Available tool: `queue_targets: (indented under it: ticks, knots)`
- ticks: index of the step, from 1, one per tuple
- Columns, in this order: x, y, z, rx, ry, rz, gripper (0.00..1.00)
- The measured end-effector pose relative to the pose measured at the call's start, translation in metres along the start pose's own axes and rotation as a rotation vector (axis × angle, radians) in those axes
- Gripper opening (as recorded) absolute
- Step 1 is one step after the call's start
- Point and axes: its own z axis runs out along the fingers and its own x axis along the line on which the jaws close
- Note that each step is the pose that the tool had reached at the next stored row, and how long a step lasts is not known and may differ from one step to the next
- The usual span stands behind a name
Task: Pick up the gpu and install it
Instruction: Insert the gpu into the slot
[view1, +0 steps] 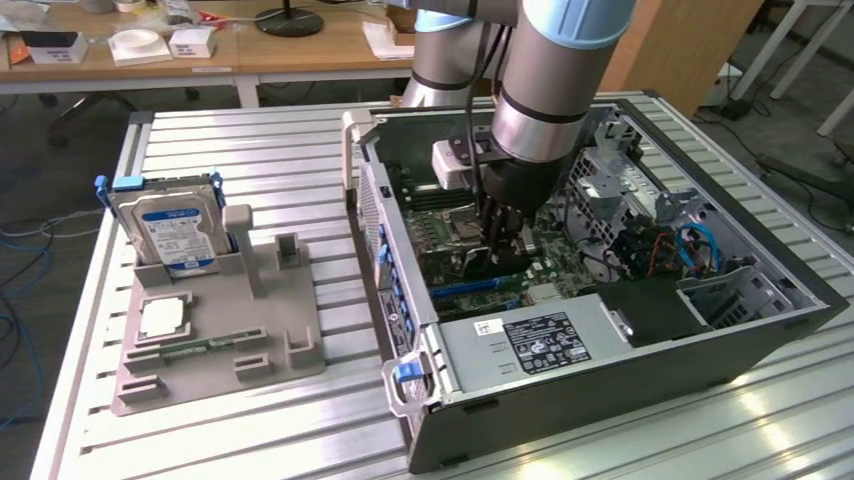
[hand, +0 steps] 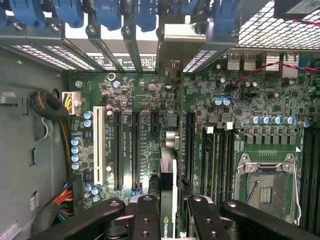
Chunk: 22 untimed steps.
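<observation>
Silver slatted table (view1: 267, 150) carries an open computer case (view1: 747, 345) in the exterior view, with the arm's gripper (view1: 503, 232) lowered inside over the motherboard (view1: 454, 225). To the exterior view's left a grey fixture (view1: 220, 345) holds a hard drive (view1: 171, 232) with a blue label, its print too small to read. A labelled power supply (view1: 541, 345) sits at the case's near edge.

In the wrist view the gripper (hand: 170, 220) is clenched on the gpu (hand: 169, 170), held edge-on above the motherboard (hand: 240, 100) slots, its silver bracket (hand: 176, 50) at the rear slot covers. A green logo shows on the card; its lettering is unclear.
</observation>
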Motion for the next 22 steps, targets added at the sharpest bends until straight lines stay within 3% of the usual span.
queue_targets:
  ticks: [22]
  knots:
    - [0.0003, 0.0044, 0.0082, -0.0004, -0.0002, 0.000, 0.26]
